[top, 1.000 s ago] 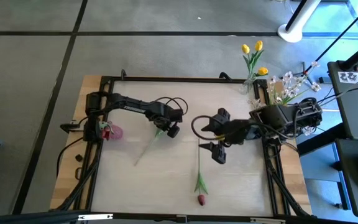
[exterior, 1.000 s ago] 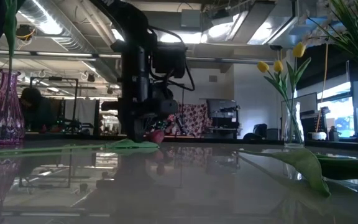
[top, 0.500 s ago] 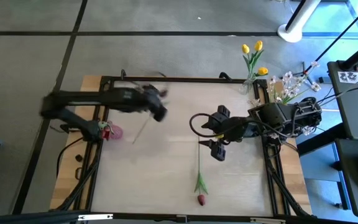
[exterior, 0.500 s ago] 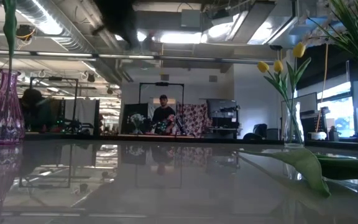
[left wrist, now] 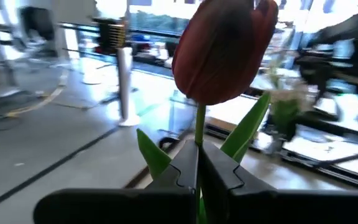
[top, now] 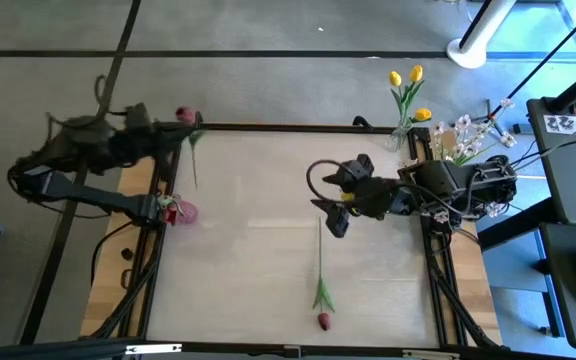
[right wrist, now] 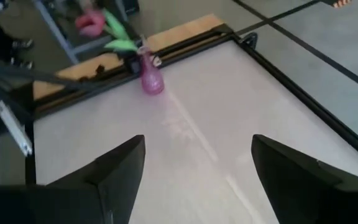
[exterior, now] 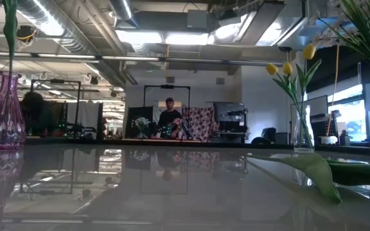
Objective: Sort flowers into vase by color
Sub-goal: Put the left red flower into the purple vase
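Red tulip (left wrist: 225,53) sits pinched by its stem in the left claw (top: 173,135), with the bloom sticking out past the fingertips and the stem hanging back under the claw. That claw is up over the far left corner of the desk (top: 268,240). The pink vase (top: 184,212) stands just below it, a bit nearer the front, so the stem probably has to point down and drop in there. The right claw (top: 336,203) is wide and holds nothing. A second red tulip (top: 323,320) lies on the desk, with its stem starting right under that claw, bloom at the far end.
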`<move>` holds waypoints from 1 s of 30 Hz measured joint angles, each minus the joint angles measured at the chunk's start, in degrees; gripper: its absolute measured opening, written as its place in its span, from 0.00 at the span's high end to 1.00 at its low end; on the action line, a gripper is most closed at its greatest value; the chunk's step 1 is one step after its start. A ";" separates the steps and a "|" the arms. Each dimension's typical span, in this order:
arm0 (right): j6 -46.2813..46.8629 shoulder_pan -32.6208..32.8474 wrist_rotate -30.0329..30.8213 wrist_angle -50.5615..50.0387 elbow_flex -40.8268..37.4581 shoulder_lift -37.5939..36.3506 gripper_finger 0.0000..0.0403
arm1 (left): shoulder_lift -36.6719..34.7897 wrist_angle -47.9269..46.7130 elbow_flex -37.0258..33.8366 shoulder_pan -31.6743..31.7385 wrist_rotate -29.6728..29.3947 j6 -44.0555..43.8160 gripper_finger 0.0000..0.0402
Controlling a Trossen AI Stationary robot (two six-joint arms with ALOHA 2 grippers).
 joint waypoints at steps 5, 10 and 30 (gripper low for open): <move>4.46 -1.40 2.08 0.55 -0.02 0.00 0.27 | -9.93 -5.41 0.03 0.01 4.77 -0.75 1.00; 8.43 -1.41 7.54 0.57 -0.02 0.00 0.27 | -15.24 -8.70 -0.02 0.01 8.93 0.29 1.00; 18.91 -1.28 9.94 0.57 -0.02 0.00 0.27 | -28.03 -4.99 -15.63 0.05 12.14 2.04 1.00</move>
